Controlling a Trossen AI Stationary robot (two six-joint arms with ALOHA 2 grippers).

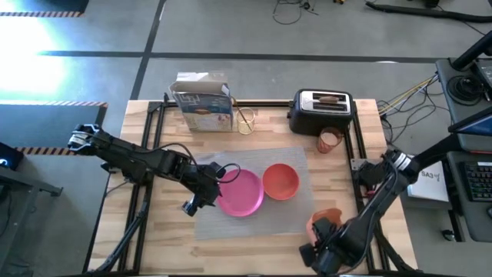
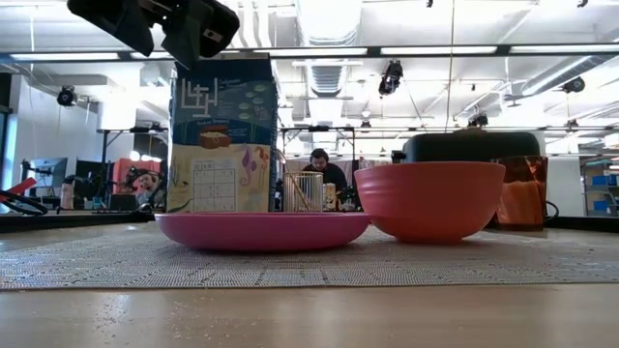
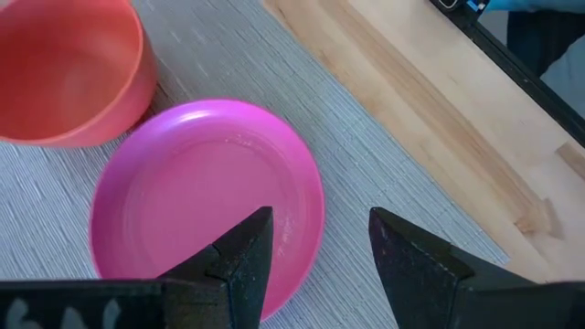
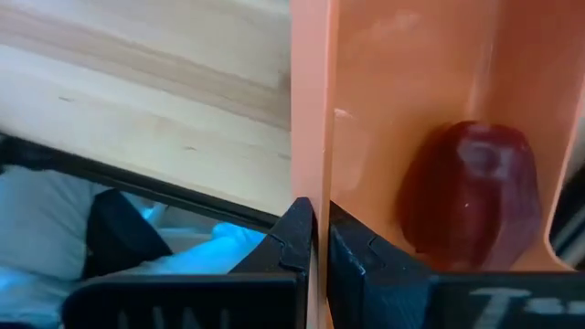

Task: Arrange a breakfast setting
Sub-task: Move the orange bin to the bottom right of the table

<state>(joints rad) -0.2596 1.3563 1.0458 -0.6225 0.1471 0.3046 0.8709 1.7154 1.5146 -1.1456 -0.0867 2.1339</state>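
The mat (image 1: 254, 196) serves as the landmark, lying grey across the middle of the table (image 1: 146, 231). At its left edge the left gripper (image 1: 201, 201) hangs well above the mat with its fingers (image 3: 239, 260) spread apart, empty, over the plate's rim. The plate (image 1: 241, 192) — round and pink — lies flat on the mat's left half. Just to its right, nearly touching, the bowl (image 1: 280, 181) stands upright on the mat's right half. Behind the mat, to the left, a carton (image 1: 202, 100) stands upright with a small wire holder (image 1: 245, 121) beside it. Behind the mat to the right sits the toaster (image 1: 321, 110) with toast (image 1: 328, 98) in a slot, and the cup (image 1: 329, 141) stands just off the mat's far right corner. Off the mat's near right corner, the right gripper (image 1: 317, 238) is pressed together on the wall of the tray (image 4: 402, 110) — the apple (image 4: 471, 192) rests inside it.
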